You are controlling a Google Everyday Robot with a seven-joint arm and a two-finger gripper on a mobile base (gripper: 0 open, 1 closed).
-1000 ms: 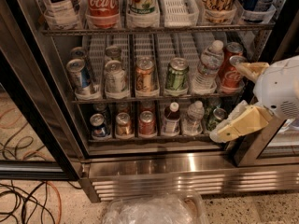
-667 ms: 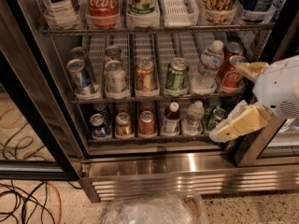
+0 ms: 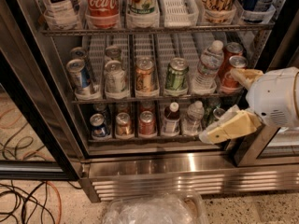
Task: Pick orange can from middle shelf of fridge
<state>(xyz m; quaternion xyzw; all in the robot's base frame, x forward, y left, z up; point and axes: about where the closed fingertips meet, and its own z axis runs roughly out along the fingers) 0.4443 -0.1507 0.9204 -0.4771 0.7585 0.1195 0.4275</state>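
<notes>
Pincer [image 3: 219, 104] hangs a little left and down from where it was a second ago, at the right edge of the fridge [image 3: 187, 164], its cream fingers [image 3: 231, 127] spread and empty. Orange can [image 3: 145, 76] stands on the middle shelf [image 3: 154, 97], third lane from the left, well left of my pincer; I judge the reach has just begun

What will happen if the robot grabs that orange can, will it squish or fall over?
Probably stiff, being a metal orange can. Its smooth round side may slip, and it might roll if tipped. The gripper hangs open at the right.
</notes>
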